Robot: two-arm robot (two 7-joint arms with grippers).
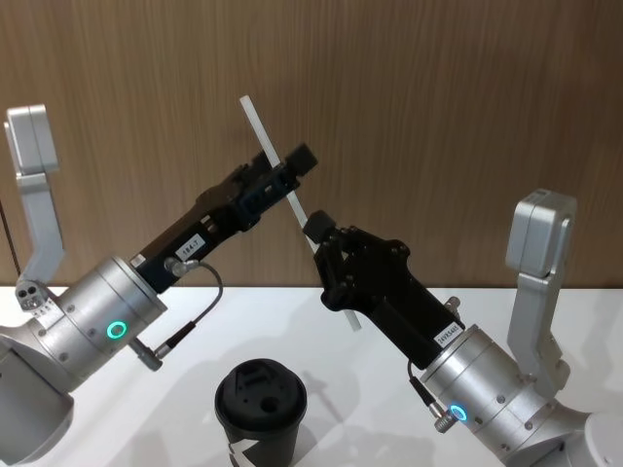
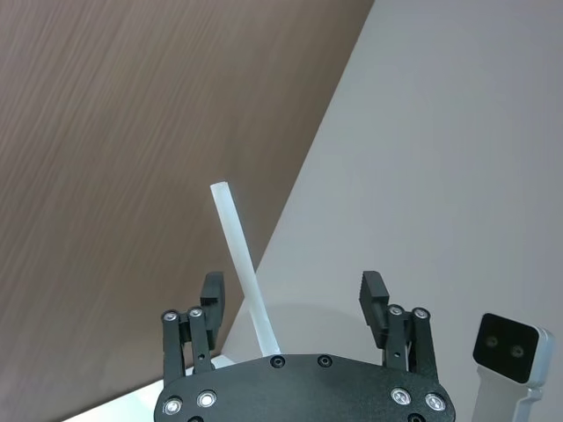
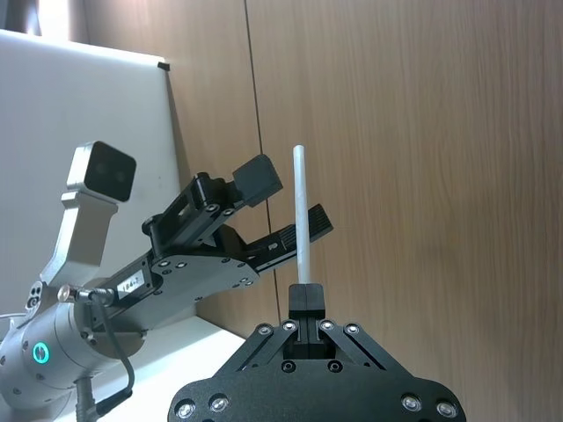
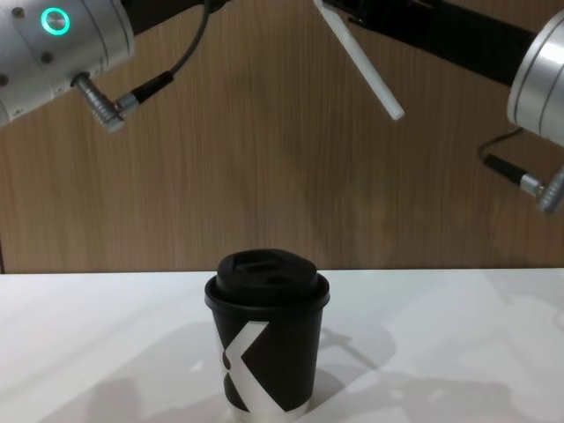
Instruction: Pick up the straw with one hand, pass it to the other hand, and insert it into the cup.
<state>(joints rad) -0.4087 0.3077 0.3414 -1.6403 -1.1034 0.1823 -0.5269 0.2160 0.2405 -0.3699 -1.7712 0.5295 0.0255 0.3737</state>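
A white tabletop [image 4: 458, 335] meets a brown wood-grain wall [image 4: 264, 176]. The thin straight white straw [image 1: 261, 133] slants aloft (top towards 11 o'clock), clamped in the right gripper [image 3: 308, 294], between the spread fingers of the left gripper [image 2: 293, 288]. At 6 o'clock below stands the black lidded paper cup [image 4: 264, 352].

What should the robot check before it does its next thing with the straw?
1. Right claw shut on the straw: ok.
2. Left claw open, with the straw between its fingers: ok.
3. Straw straight, not bent: ok.
4. Cup upright on the table, lid on: ok.
5. Straw's lower end over the lid: not ok; it hangs high up, off to the robot's right of the cup.
6. Lid's hole open for the straw: cannot tell.
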